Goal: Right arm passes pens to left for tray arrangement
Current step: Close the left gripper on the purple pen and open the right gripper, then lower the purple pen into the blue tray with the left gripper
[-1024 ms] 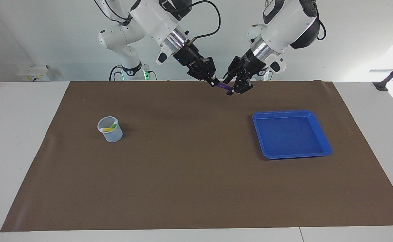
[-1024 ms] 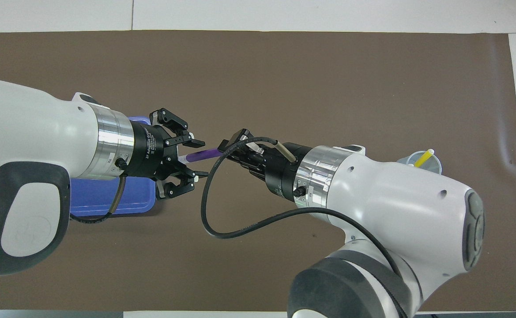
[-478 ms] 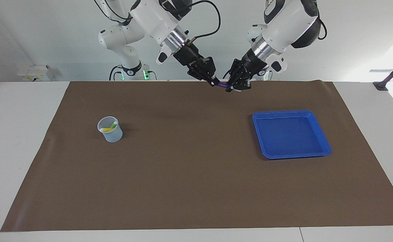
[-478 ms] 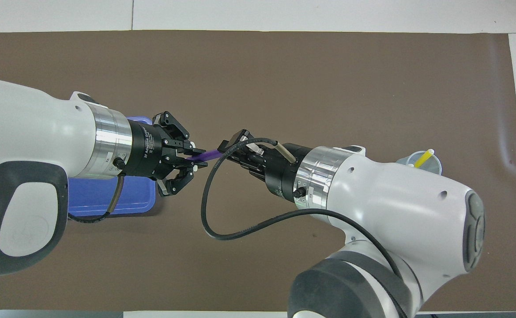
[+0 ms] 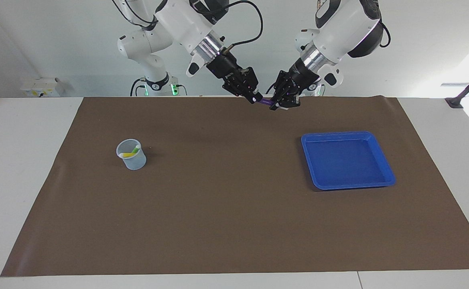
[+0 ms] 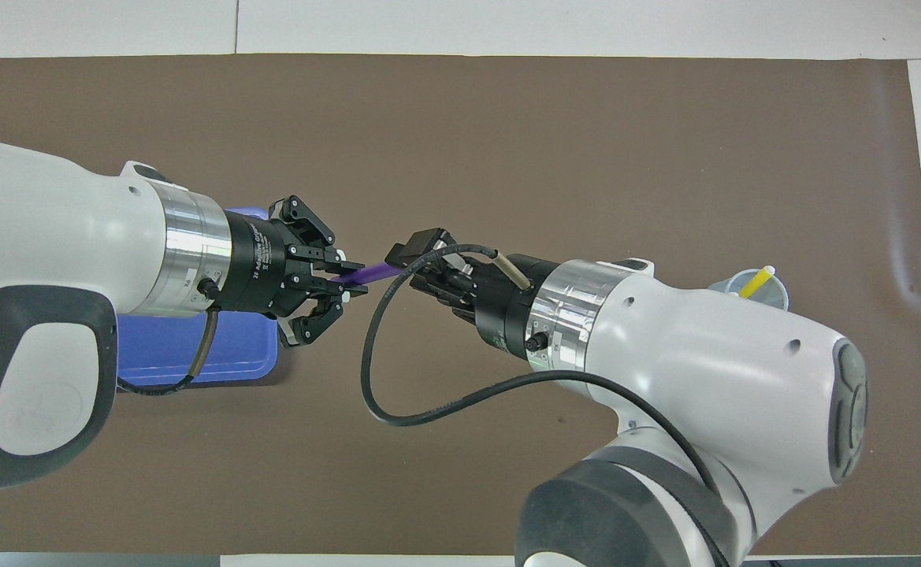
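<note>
One purple pen [image 6: 365,273] hangs in the air between the two claws, up over the middle of the brown mat [image 5: 234,208]. The left claw [image 6: 352,279] is clamped on it; can't tell if the right claw [image 6: 403,260] is gripping or loose. Two more pens, the yellow pen [image 5: 128,154] and green pen [image 5: 135,149], sit in one translucent cup [image 5: 131,155] toward the right arm's end of the white counter [image 5: 21,160]. One blue tray [image 5: 347,159] sits toward the left arm's end.

Left pincer [image 6: 350,282] collar reads, perhaps, "2F Adaptive Gripper".
</note>
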Controlling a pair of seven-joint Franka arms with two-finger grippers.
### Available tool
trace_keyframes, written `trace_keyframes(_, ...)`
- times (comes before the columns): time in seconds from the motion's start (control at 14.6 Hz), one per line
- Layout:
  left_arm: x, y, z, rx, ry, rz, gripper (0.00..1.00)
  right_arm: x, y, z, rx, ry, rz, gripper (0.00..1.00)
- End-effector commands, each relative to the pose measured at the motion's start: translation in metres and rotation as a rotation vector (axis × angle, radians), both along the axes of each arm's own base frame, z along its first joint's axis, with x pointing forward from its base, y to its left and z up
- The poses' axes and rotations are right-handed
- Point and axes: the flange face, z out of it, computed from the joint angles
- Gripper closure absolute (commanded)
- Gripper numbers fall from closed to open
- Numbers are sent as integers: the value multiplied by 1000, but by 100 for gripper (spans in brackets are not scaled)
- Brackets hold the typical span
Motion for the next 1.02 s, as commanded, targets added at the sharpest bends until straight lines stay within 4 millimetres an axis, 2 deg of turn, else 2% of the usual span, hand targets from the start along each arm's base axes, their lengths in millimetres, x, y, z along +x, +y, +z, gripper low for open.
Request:
trace_keyframes(0.0, 3, 7, 5, -9, -15, 15, 100, -6, -6, -3, -18, 19, 47, 0)
trace_keyframes(0.07, 4, 8, 5, -10, -19, 19, 100, -6, -8, -4, -35, 27, 88, 0)
trace_keyframes(0.2, 9, 16, 4, -8, -34, 27, 100, 1, -25, -8, -130, 25, 189, 0)
trace_keyframes(0.34, 9, 24, 0, 14, -98, -80, 100, 3, -36, -7, -273, -46, 345, 0)
trace_keyframes(0.41, 10, 33, -9, 23, -115, -142, 100, 5, -44, -7, -335, -93, 431, 0)
trace_keyframes(0.48, 10, 49, -11, 29, -152, -211, 100, 8, -55, -10, -374, -133, 513, 0)
trace_keyframes(0.61, 11, 76, -25, 41, -212, -379, 100, 17, -87, -18, -423, -179, 653, 11)
trace_keyframes(0.68, 14, 93, -36, 45, -245, -462, 100, 21, -108, -20, -462, -203, 705, 12)
trace_keyframes(0.82, 18, 126, -59, 46, -307, -635, 100, 29, -144, -29, -622, -230, 844, 20)
trace_keyframes(0.96, 21, 160, -86, 82, -353, -826, 100, 28, -170, -36, -797, -260, 1066, 22)
